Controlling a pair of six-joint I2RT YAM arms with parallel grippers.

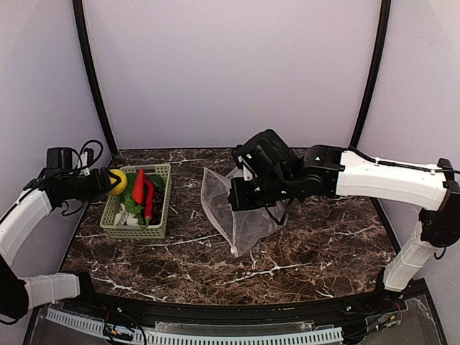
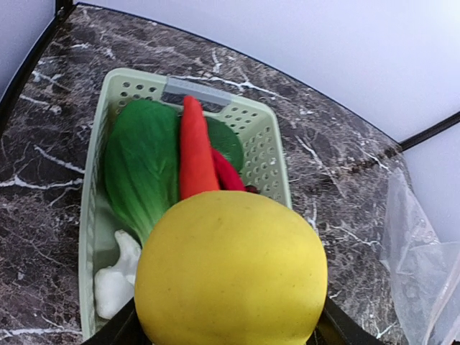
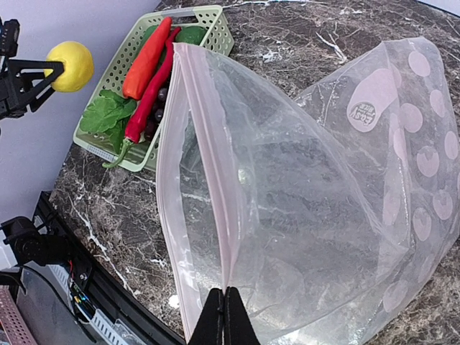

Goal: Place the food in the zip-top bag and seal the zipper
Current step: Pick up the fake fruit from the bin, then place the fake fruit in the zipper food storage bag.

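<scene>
My left gripper (image 1: 115,182) is shut on the round yellow lemon (image 1: 118,181) (image 2: 230,269), holding it in the air over the left rim of the pale green basket (image 1: 136,233). The rest of the food lies in the basket: red chili peppers (image 2: 195,154), a green leafy vegetable (image 2: 140,165) and a white piece (image 2: 115,284). My right gripper (image 3: 224,316) is shut on one lip of the zip-top bag (image 3: 323,215), pinching the zipper (image 3: 208,144). It lifts that lip, so the bag's mouth gapes towards the basket. The bag (image 1: 244,223) sits mid-table, right of the basket.
The dark marble table (image 1: 302,259) ends at a black rail with cabling along the near edge (image 1: 215,316). Curved black frame poles (image 1: 93,86) and pale walls close in the back and sides. The basket's handle end (image 2: 198,92) points away from my left wrist.
</scene>
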